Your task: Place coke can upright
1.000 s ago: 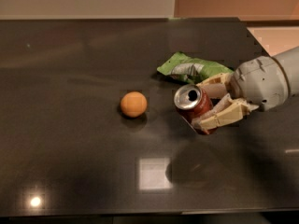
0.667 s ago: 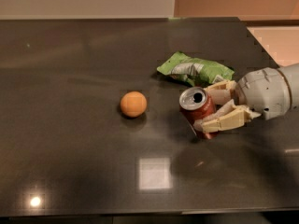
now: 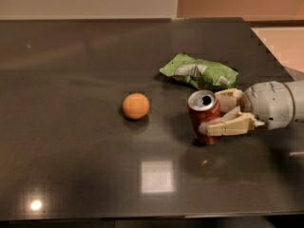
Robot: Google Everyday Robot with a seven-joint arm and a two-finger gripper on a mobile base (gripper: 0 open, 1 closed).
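The red coke can (image 3: 204,116) stands nearly upright on the dark table (image 3: 71,80), right of centre, its silver top with the opening facing up. My gripper (image 3: 219,112) comes in from the right edge and is shut on the can: one cream finger (image 3: 227,126) crosses its front side, the other (image 3: 229,97) lies behind it. The can's base touches or sits just above the tabletop.
An orange ball (image 3: 136,105) lies left of the can. A green and silver snack bag (image 3: 199,72) lies just behind the can and gripper. The table's right edge is close behind my arm, and a bright light reflection shows near the front.
The can has tipped from a tilted pose to nearly upright and has come down toward the tabletop, moving slightly right with my gripper. Ball and bag have not moved.
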